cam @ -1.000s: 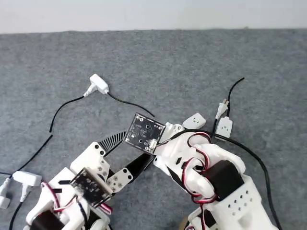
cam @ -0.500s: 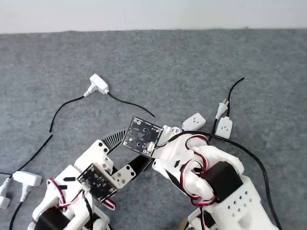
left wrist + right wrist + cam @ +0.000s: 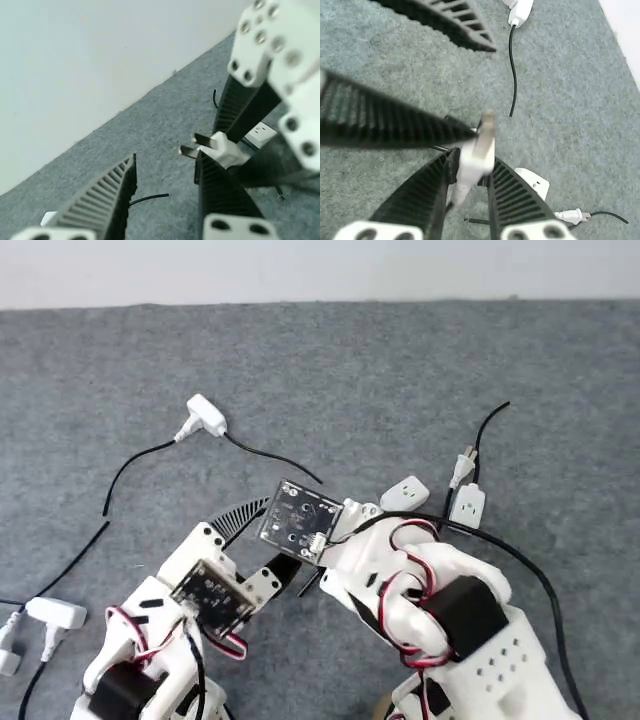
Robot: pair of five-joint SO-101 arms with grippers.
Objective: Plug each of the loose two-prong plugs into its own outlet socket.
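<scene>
My right gripper point(image 3: 471, 161) is shut on a white two-prong plug point(image 3: 476, 150), prongs pointing away from the wrist. In the left wrist view the same plug point(image 3: 220, 148) rests against one black ribbed finger point(image 3: 220, 190) of my open left gripper point(image 3: 167, 165), whose other finger stands well apart from it. In the high view both arms meet at the lower centre, the left gripper point(image 3: 287, 550) partly under the right wrist's camera board point(image 3: 300, 520). Two white outlet sockets point(image 3: 405, 492) point(image 3: 467, 505) lie just right of them. A loose plug point(image 3: 461, 468) lies beside the sockets.
Another white plug point(image 3: 205, 417) with a black cord lies at the upper left of the grey carpet point(image 3: 350, 370). Two white plug pieces point(image 3: 55, 613) point(image 3: 8, 655) sit at the left edge. A black cable point(image 3: 540, 585) loops past the right arm. A white wall runs behind.
The left arm has moved up and to the right, with its open gripper not around the plug held by the right gripper. The right arm shifted only slightly.
</scene>
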